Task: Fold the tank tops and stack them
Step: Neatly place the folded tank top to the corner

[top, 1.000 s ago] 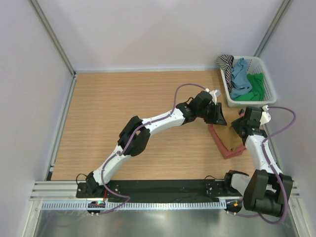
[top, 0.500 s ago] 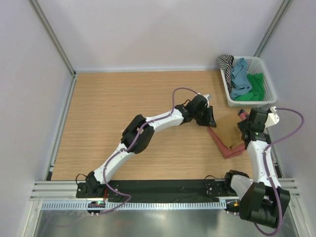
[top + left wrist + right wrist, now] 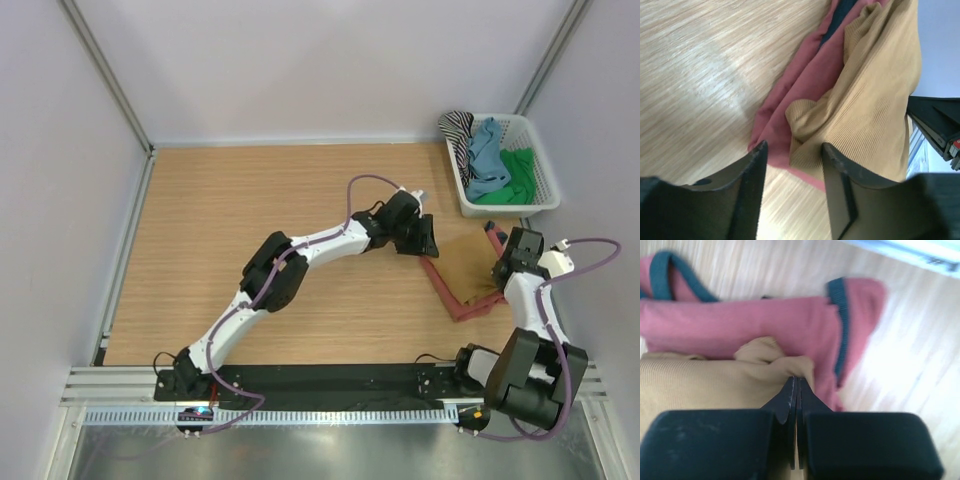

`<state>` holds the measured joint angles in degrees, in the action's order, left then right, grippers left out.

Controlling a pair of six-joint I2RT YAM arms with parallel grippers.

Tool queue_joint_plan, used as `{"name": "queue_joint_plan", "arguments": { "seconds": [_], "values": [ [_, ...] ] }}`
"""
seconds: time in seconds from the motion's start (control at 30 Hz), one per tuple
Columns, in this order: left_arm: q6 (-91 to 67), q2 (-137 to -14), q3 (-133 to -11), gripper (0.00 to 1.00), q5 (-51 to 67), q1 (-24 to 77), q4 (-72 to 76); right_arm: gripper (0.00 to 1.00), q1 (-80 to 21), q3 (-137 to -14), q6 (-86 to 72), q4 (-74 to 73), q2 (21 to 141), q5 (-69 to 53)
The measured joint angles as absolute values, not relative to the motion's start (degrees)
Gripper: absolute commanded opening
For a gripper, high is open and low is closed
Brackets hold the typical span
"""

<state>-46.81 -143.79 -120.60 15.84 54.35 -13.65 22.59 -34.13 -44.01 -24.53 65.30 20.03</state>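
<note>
A rust-red tank top (image 3: 452,303) with navy trim lies folded at the right of the table, and an ochre-brown tank top (image 3: 468,272) lies on top of it. My left gripper (image 3: 428,247) hovers at their left edge. In the left wrist view it (image 3: 792,156) is open, and the ochre cloth (image 3: 875,100) and red cloth (image 3: 810,75) lie just past the fingertips. My right gripper (image 3: 501,271) is at the stack's right side. In the right wrist view it (image 3: 796,382) is shut, with ochre cloth (image 3: 700,380) bunched at its tips over the red top (image 3: 740,320).
A white basket (image 3: 545,196) at the back right holds a striped top (image 3: 458,128), a blue one (image 3: 487,155) and a green one (image 3: 516,172). The enclosure's right wall runs close beside the right arm. Bare wooden table (image 3: 250,220) spreads to the left.
My left gripper drew back a little to the left and its jaws widened off the cloth. The right gripper moved nearer along the right edge, opened briefly and shut again at the ochre top.
</note>
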Motion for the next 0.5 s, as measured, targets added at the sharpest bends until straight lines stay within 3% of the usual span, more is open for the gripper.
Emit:
{"name": "queue_joint_plan", "arguments": {
  "seconds": [0.13, 0.2, 0.33, 0.4, 0.43, 0.47, 0.5],
  "values": [
    [-45.6, -139.6, -117.1, 0.62, 14.4, 54.3, -14.5, 0.12, 22.7, -34.2, -45.2, -28.3, 60.1, 25.2],
    [-44.9, -136.2, -114.7, 0.67, 12.7, 54.3, -15.0, 0.23, 22.7, -34.2, -45.2, -29.3, 56.3, 26.3],
    [-43.6, -128.0, -109.7, 0.72, 9.0, 54.3, -15.3, 0.31, 22.7, -34.3, -43.3, -29.2, 46.9, 25.3],
    [-42.9, -123.4, -106.9, 0.79, 6.9, 54.2, -15.2, 0.44, 22.7, -34.3, -41.6, -27.8, 43.4, 21.5],
    [-42.7, -120.8, -104.8, 0.81, 5.8, 54.1, -14.9, 0.78, 22.6, -34.3, -40.4, -26.7, 42.4, 18.5],
    [-42.7, -118.3, -102.7, 0.87, 4.8, 53.9, -14.7, 0.99, 22.5, -34.3, -39.6, -25.7, 41.9, 15.5],
    [-42.6, -115.5, -100.2, 0.99, 3.6, 53.7, -14.6, 1.00, 22.1, -34.4, -38.5, -24.6, 41.8, 12.4]
  ]
}}
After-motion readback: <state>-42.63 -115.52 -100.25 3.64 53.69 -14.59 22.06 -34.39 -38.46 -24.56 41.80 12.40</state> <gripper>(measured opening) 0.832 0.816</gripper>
